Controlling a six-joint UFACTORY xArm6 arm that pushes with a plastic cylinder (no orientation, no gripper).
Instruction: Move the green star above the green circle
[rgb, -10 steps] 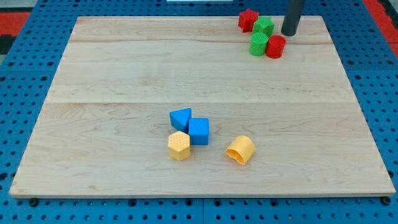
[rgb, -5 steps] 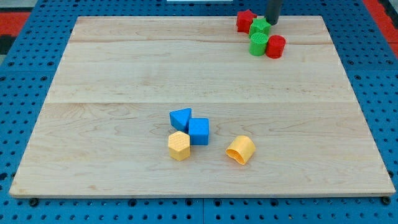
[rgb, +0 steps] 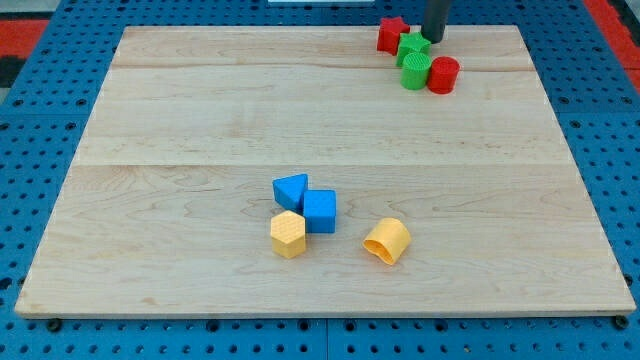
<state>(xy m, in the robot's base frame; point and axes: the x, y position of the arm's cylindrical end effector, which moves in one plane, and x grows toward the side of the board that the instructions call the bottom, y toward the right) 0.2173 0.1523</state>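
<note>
The green star-shaped block (rgb: 413, 46) sits near the view's top edge of the pale wooden board (rgb: 200, 110), directly above and touching the ribbed green circle block (rgb: 415, 73), with a red star block (rgb: 392, 33) at its left, a red cylinder (rgb: 443, 75) right of the circle, and my tip (rgb: 433, 40) at its upper right corner; the rod carries no jaws to open or close. The placement looks nearly done, so any further nudge should be slight, lest the star slip off the top edge. Blue and yellow blocks lie well apart, on the same wooden board.
</note>
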